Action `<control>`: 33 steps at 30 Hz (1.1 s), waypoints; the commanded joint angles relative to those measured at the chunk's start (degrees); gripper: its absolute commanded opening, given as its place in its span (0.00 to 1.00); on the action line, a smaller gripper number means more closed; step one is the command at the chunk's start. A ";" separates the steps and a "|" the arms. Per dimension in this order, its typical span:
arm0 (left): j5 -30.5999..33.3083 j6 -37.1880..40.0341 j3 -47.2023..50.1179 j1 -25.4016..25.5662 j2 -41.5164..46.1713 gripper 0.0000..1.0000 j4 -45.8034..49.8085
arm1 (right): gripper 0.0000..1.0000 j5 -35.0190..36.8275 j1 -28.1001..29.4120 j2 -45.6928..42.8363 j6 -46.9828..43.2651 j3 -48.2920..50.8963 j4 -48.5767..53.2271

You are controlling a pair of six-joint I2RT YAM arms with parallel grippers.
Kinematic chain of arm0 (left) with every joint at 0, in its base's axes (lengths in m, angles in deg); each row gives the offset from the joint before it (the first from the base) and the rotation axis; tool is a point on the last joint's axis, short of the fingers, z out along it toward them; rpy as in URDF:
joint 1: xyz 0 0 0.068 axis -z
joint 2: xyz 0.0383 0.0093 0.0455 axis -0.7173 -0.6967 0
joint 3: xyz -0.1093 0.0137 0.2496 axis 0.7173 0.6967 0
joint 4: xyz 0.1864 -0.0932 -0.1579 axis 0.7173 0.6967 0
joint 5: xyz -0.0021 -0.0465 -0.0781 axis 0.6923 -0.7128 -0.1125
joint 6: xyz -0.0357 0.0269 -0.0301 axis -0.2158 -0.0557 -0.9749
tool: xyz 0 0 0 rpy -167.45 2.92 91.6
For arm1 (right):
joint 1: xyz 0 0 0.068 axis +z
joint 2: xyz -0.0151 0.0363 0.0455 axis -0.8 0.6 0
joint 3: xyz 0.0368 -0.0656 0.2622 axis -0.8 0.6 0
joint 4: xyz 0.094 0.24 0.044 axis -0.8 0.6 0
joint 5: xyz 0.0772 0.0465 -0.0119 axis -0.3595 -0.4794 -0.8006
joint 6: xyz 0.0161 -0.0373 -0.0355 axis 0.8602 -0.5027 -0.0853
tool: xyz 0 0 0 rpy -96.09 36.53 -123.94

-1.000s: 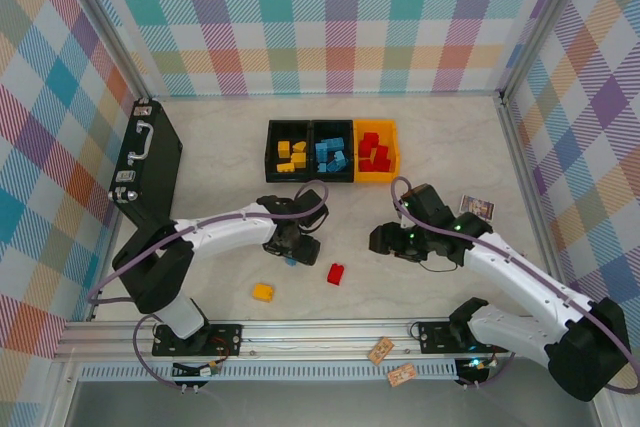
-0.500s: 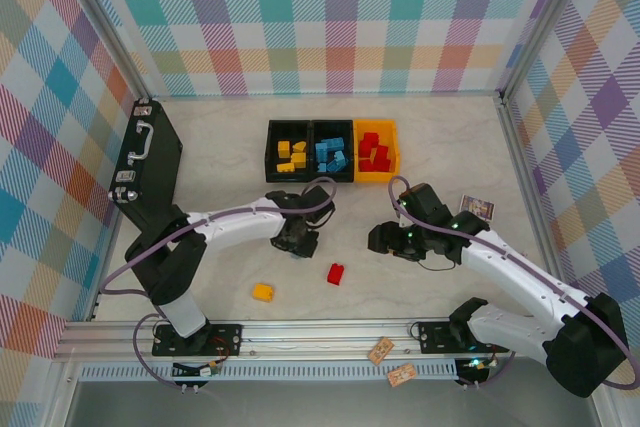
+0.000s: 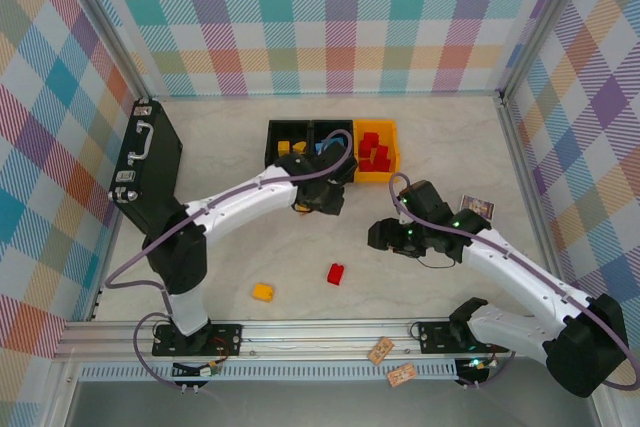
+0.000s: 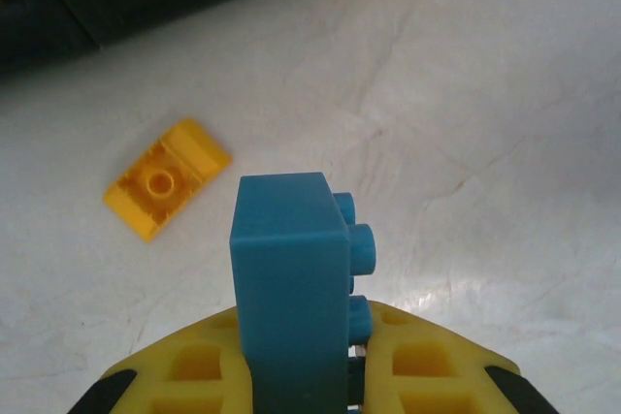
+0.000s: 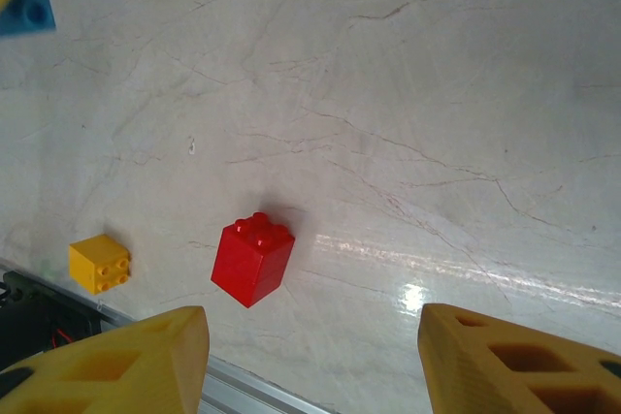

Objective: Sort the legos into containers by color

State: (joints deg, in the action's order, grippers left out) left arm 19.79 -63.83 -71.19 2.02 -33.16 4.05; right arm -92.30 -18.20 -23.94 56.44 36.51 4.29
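Left claw [image 3: 321, 196] moved up, gripping blue lego [image 4: 289, 269]

The blue brick [image 4: 288, 269] sat pinched in the left tool [image 4: 296, 370], studs sideways. The red brick [image 5: 252, 261] and yellow brick [image 5: 99, 263] lay loose on the surface [image 5: 437, 143], well short of the part-filled bins [image 3: 394, 152].

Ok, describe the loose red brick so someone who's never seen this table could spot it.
From the row of three bins at the back of the table, come straight toward the front rail. Two bricks lie loose there. The red brick is the right-hand one, beside a yellow brick; every other red piece sits in the orange bin.
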 commanded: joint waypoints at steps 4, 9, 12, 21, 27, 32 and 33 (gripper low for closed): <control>3.41 -0.95 -11.02 -4.71 -7.69 0.10 3.49 | 0.59 0.71 -0.05 -1.71 0.37 -0.12 1.07; 3.97 -0.31 -19.37 -7.52 -14.25 0.10 4.30 | 0.59 1.16 -0.06 -2.73 1.18 0.51 1.55; 3.89 0.72 -25.42 -8.45 -19.08 0.10 5.82 | 0.59 1.43 -0.05 -2.94 1.59 0.90 1.70; 5.62 2.64 -41.85 -10.51 -31.36 0.13 10.40 | 0.59 1.87 -0.04 -2.42 2.59 1.18 1.90; 5.42 3.89 -49.33 -10.92 -35.55 0.40 13.00 | 0.59 1.95 -0.04 -1.66 3.12 1.45 1.55; 5.39 3.20 -49.21 -10.94 -34.04 0.49 13.32 | 0.59 1.96 -0.05 -0.79 3.02 1.22 1.03; 5.38 3.03 -48.96 -10.94 -33.54 0.49 13.32 | 0.59 1.87 0.00 -0.48 2.89 1.03 0.93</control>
State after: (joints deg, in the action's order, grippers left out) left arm 24.35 -60.73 -119.08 -8.54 -68.40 14.65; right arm -90.83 -18.20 -25.26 58.59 36.93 5.10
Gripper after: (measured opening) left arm 0.490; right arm 0.591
